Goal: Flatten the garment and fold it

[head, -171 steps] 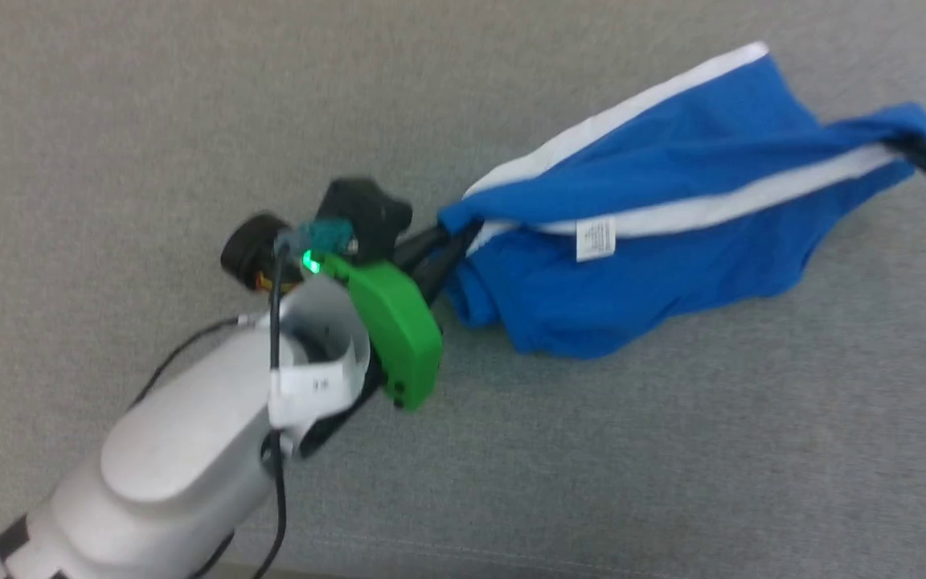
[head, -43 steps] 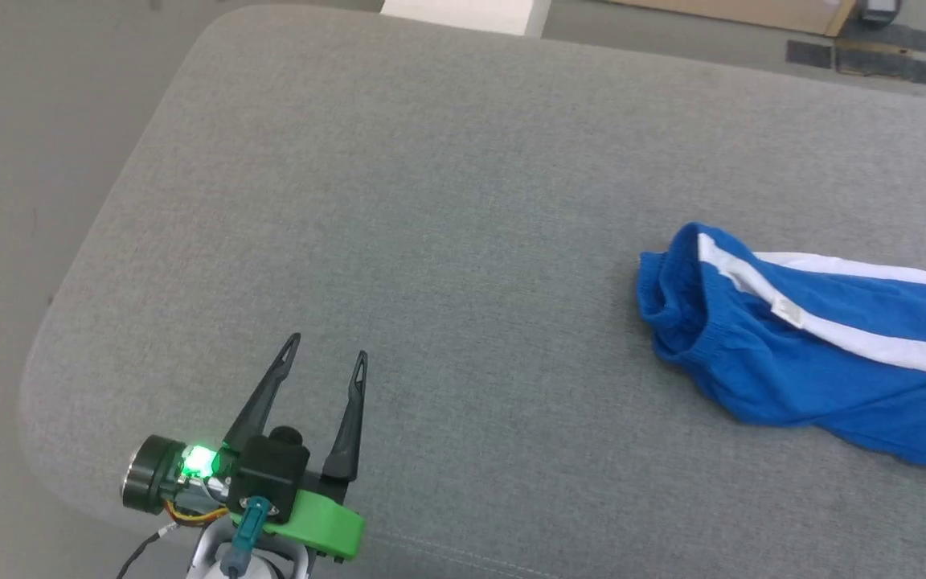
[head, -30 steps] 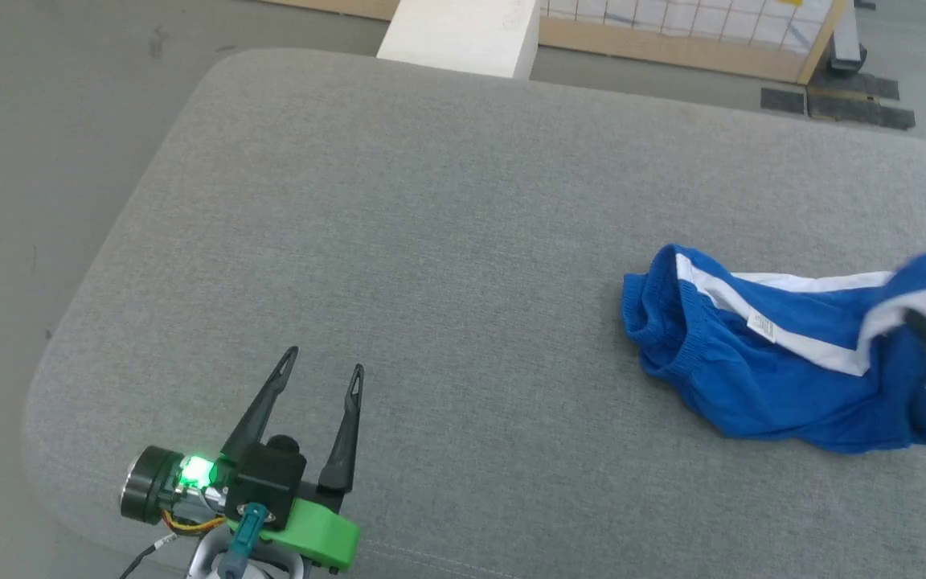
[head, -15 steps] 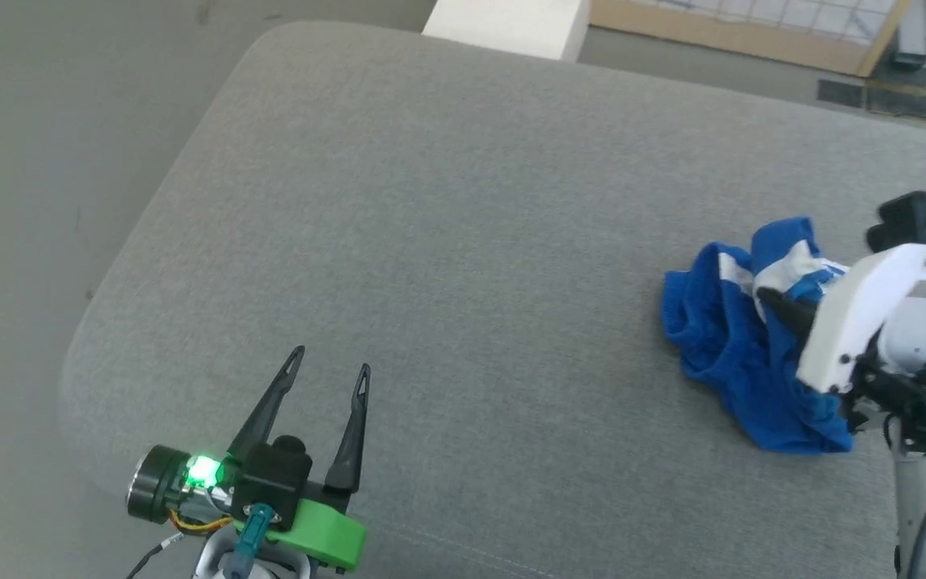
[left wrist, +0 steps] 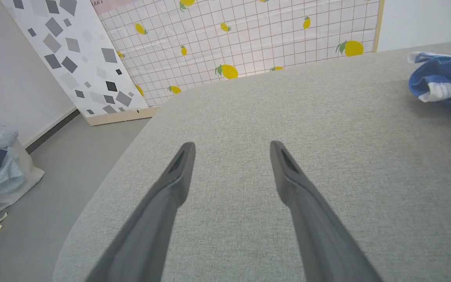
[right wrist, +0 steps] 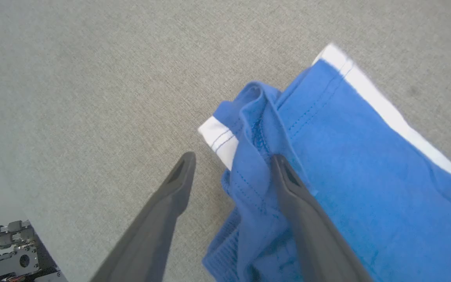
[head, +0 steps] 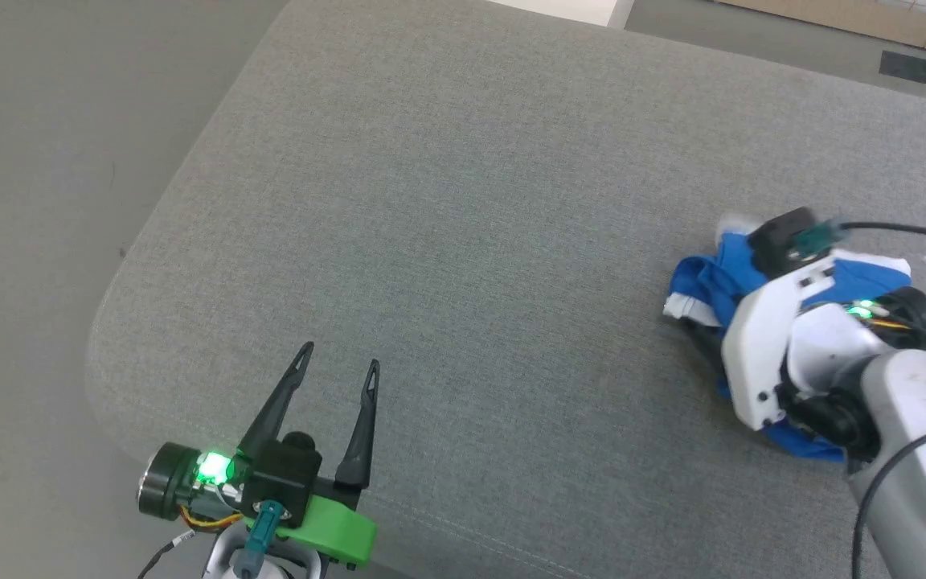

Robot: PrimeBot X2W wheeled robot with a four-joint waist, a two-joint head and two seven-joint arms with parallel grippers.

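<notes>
Right wrist view: right gripper wide open, empty, at crumpled shorts. Left gripper wide open, empty, over bare table. Flattening apparently pending: pinch hem corners next.

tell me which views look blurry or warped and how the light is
Head view: even soft light, the left gripper crisp, the bright blue soft shorts with white hems slightly smeared. Left wrist view: wide-angle stretch, the long dark fingers looming and soft-edged. Right wrist view: stitching sharp, far white hem streaked.
</notes>
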